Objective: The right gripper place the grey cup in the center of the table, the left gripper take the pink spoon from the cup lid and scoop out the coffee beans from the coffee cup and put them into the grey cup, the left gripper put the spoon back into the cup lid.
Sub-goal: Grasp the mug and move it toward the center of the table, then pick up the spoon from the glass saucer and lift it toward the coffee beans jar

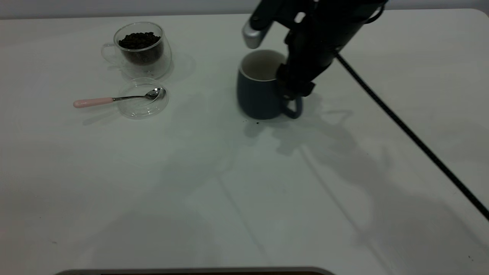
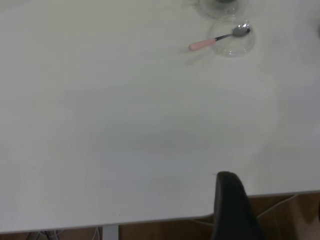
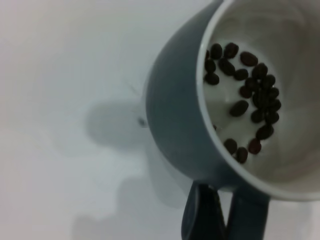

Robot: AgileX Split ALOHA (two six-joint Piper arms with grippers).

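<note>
The grey cup [image 1: 256, 93] stands upright near the middle of the table [image 1: 229, 191]. My right gripper [image 1: 292, 97] reaches down from the far right and is open at the cup's loop handle [image 3: 247, 215]; one black finger [image 3: 200, 215] lies against it. Several coffee beans [image 3: 250, 100] lie on the cup's white inside. At the far left the clear coffee cup [image 1: 141, 49] holds a heap of beans [image 1: 139, 39]. In front of it the pink spoon [image 1: 114, 99] rests with its bowl in the cup lid [image 1: 143, 98]. My left gripper [image 2: 230, 200] hangs over the table's edge, far from the spoon [image 2: 215, 40].
A black cable [image 1: 412, 137] runs across the right side of the table from the right arm towards the near right edge. A tiny dark speck [image 1: 258, 123] lies just in front of the grey cup. A dark rim shows at the near edge.
</note>
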